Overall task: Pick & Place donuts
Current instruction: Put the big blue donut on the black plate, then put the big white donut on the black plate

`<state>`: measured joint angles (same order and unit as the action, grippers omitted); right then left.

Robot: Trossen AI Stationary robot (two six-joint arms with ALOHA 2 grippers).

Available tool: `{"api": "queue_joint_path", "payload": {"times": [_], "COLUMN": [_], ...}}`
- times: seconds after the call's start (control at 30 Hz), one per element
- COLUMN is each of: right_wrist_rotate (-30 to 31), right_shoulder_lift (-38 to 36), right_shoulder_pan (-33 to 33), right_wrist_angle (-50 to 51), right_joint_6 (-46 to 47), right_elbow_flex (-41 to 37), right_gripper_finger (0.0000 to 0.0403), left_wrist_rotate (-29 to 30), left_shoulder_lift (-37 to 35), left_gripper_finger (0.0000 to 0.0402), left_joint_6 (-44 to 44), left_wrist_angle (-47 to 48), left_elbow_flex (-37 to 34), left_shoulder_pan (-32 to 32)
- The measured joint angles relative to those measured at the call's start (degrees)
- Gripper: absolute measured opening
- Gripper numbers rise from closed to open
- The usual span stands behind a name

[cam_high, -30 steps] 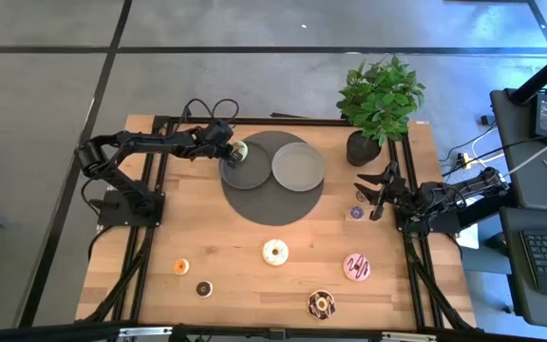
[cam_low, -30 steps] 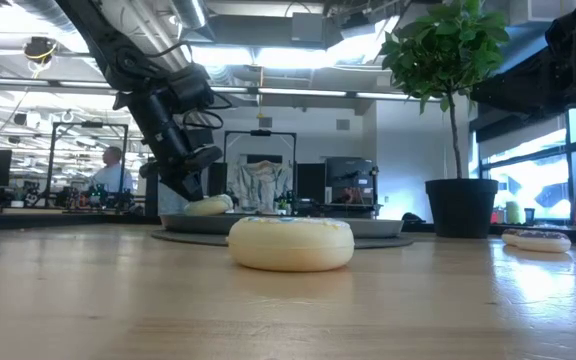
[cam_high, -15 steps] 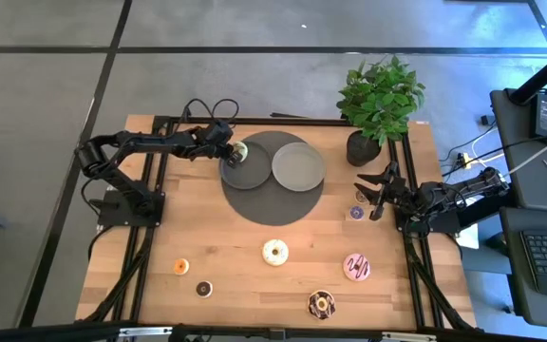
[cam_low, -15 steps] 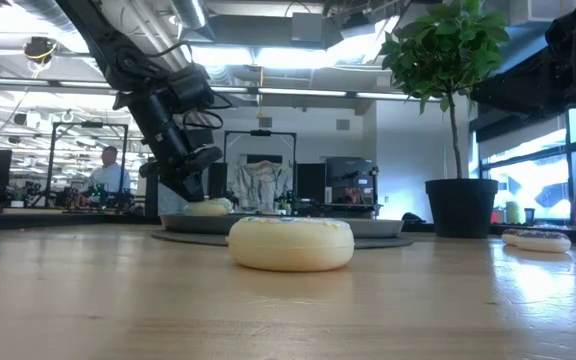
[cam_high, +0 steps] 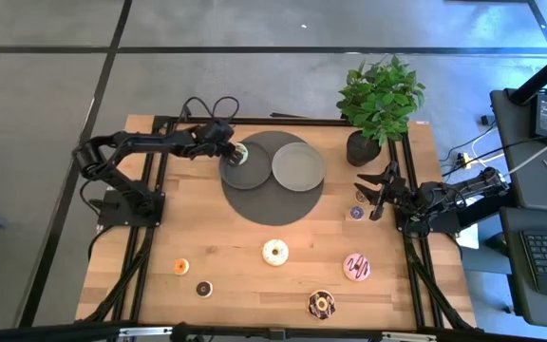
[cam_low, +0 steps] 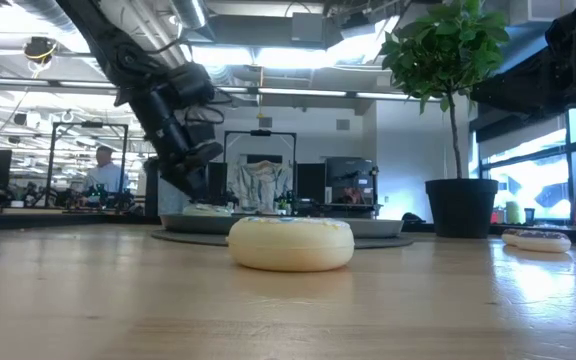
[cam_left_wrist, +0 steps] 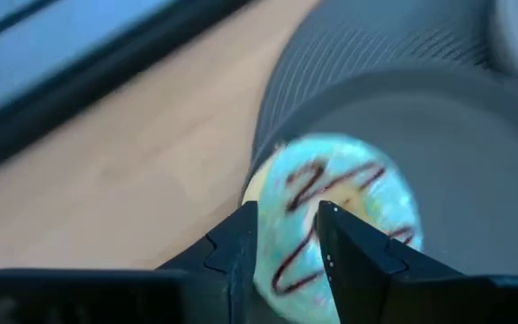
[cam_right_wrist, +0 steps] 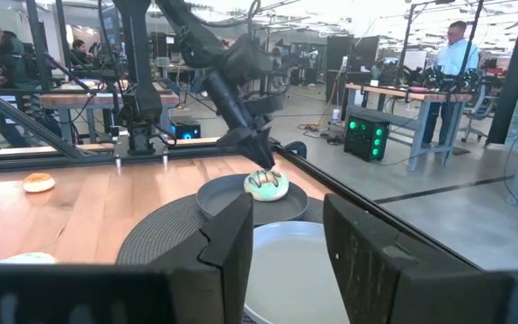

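A white-green donut (cam_high: 240, 152) with dark squiggles lies flat on the left grey plate (cam_high: 252, 177); the left wrist view shows the donut (cam_left_wrist: 353, 180) large. My left gripper (cam_high: 227, 149) stands right over its left part, fingers a narrow gap apart (cam_left_wrist: 288, 216). My right gripper (cam_high: 377, 191) waits open near the table's right edge, beside the tiny purple donut (cam_high: 357, 212). On the bare wood lie the cream (cam_high: 274, 252), pink (cam_high: 356, 267), chocolate sprinkled (cam_high: 321, 304), orange (cam_high: 180, 267) and dark brown (cam_high: 203, 288) donuts. My left gripper comes at the white-green donut (cam_right_wrist: 266, 186) slanting down from the table's left, its fingertips (cam_left_wrist: 241, 236) just above the ring's near side. The donut rests flat on the plate. Whether the fingers touch it, I cannot tell.
A second grey plate (cam_high: 298, 166) sits beside the first, both on a dark round mat (cam_high: 264, 207). A potted plant (cam_high: 378, 104) stands at the far right corner, close to my right arm. In the low view the cream donut (cam_low: 290, 244) lies nearest. People stand in the room behind.
The white-green donut, held tilted just above the left plate a second ago, now lies flat on the plate. My left gripper has risen a little above it. My right arm has kept still.
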<state>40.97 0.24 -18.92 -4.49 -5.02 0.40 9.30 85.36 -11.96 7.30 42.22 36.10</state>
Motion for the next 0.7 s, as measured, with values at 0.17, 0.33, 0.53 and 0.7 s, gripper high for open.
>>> {"api": "queue_joint_path", "payload": {"times": [0.17,0.33,0.53,0.7], "right_wrist_rotate": [0.0,-0.02,0.0,0.0], "right_shoulder_lift": [-0.01,-0.01,0.01,-0.01], "right_shoulder_pan": [0.0,0.0,0.0,0.0], "right_wrist_angle": [0.0,0.0,0.0,0.0], "right_joint_6": [0.27,0.2,0.09,0.2], "right_elbow_flex": [0.01,0.01,-0.01,-0.01], "right_gripper_finger": [0.0139,0.0139,0.0139,0.0139], "left_wrist_rotate": [-0.17,-3.07,-11.01,-9.28], "left_shoulder_lift": [-4.25,-9.25,-9.28,-5.71], "left_gripper_finger": [0.0115,0.0115,0.0114,0.0116], "left_joint_6": [3.43,8.1,12.2,10.62], "left_wrist_angle": [0.52,-2.14,-3.37,-4.73], "left_elbow_flex": [3.27,4.26,4.26,4.24], "left_shoulder_pan": [-0.55,-4.72,-16.65,-28.48]}}
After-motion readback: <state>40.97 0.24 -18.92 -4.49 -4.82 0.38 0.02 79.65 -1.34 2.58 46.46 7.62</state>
